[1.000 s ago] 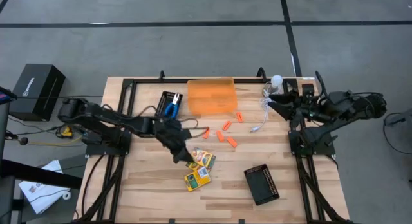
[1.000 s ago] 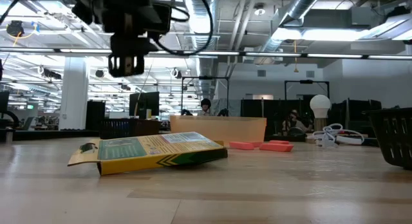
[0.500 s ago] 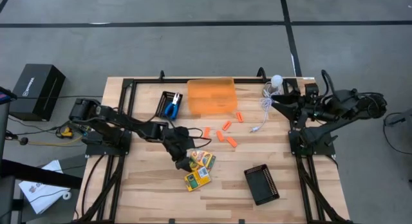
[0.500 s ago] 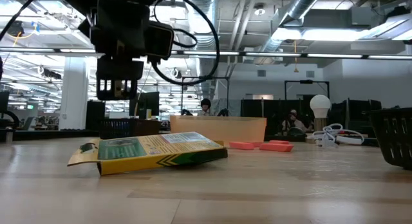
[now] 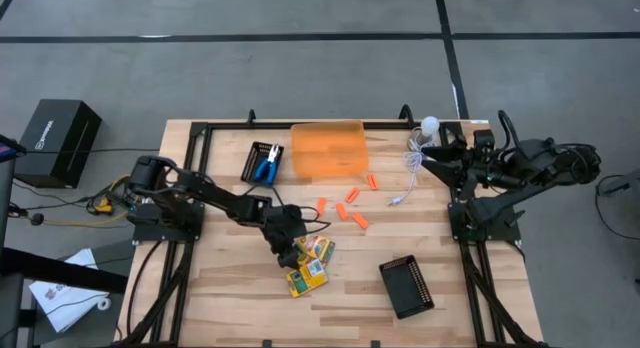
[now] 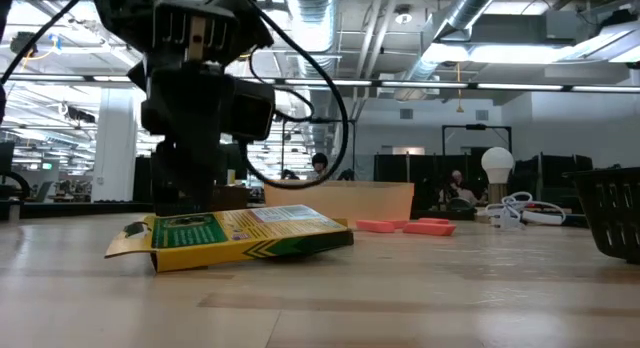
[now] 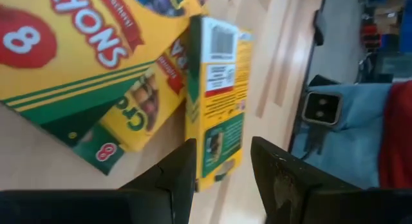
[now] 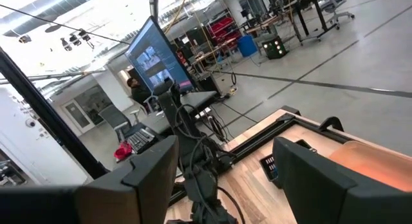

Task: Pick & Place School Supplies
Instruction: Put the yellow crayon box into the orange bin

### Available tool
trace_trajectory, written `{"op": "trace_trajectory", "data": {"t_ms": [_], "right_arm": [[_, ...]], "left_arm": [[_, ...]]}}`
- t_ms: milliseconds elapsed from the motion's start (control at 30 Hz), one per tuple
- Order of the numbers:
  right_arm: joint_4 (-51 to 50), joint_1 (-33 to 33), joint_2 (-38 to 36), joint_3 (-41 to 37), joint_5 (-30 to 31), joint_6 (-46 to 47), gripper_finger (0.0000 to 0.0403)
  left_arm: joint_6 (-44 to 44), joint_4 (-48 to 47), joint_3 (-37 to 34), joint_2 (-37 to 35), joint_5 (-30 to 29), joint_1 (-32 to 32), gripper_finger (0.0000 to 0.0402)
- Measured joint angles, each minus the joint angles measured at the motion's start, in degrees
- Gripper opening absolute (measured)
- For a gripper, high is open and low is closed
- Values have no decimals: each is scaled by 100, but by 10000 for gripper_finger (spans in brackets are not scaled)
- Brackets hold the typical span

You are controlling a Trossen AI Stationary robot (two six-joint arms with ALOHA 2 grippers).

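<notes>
Several yellow-and-green crayon boxes (image 5: 311, 263) lie in a cluster near the middle of the table, toward its near side. My left gripper (image 5: 290, 252) is down at the cluster's left edge, open. In the left wrist view its fingers (image 7: 222, 182) stand on either side of the end of a narrow box (image 7: 215, 102) lying on its side. In the low view the gripper (image 6: 185, 193) is behind the box (image 6: 240, 236). Orange sticks (image 5: 347, 208) lie scattered farther back. Blue-handled pliers (image 5: 265, 168) rest in a black tray. My right gripper (image 8: 225, 185) waits open at the far right, by the cable. My left gripper comes down from above with one finger (image 7: 174, 179) on each long side of the narrow crayon box's end (image 7: 215, 163). Whether the fingers touch the box, I cannot tell. The box lies on the table.
An orange translucent bin (image 5: 328, 149) stands at the far edge. A black ridged tray (image 5: 407, 286) lies at the near right. A white cable with a round bulb (image 5: 415, 153) lies at the far right. Bare wood (image 5: 220, 288) shows at the near left.
My left gripper has come down, from well above the table to the level of the crayon boxes, ending at their left edge. The boxes have stayed where they were.
</notes>
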Motion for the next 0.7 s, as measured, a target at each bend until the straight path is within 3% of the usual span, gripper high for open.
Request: {"op": "trace_trajectory", "data": {"t_ms": [700], "right_arm": [[47, -7, -213, -2, 20, -155, 244]], "left_arm": [[164, 108, -111, 199, -30, 0, 143]]}}
